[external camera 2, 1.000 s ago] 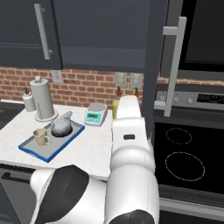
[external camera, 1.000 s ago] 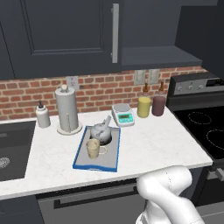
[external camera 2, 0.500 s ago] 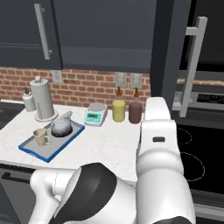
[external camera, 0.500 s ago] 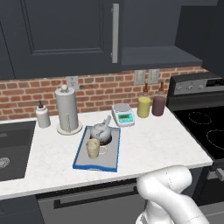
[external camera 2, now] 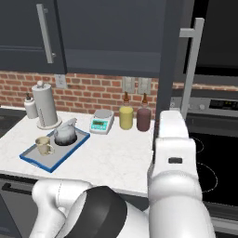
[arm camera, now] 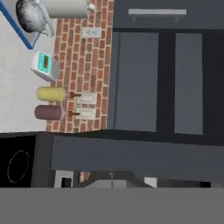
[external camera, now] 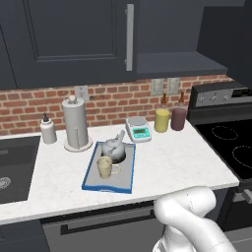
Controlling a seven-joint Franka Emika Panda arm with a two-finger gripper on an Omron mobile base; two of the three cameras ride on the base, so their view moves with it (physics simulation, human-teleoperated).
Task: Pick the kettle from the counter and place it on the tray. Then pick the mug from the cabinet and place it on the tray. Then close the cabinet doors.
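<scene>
Sitting together inside the blue-rimmed tray [external camera: 125,184] on the table [external camera: 177,160], the kettle [external camera: 113,147] and mug [external camera: 105,167] are resting close together. One cabinet door [external camera 2: 179,69] is standing open, edge-on. Whether the claw is spread or pressed together, I cannot tell.

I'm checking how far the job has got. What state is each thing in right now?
kettle: upright on the tray, lid on
mug: upright on the tray, beside the kettle
tray: flat on the counter
left cabinet door: closed
right cabinet door: swung open
</scene>
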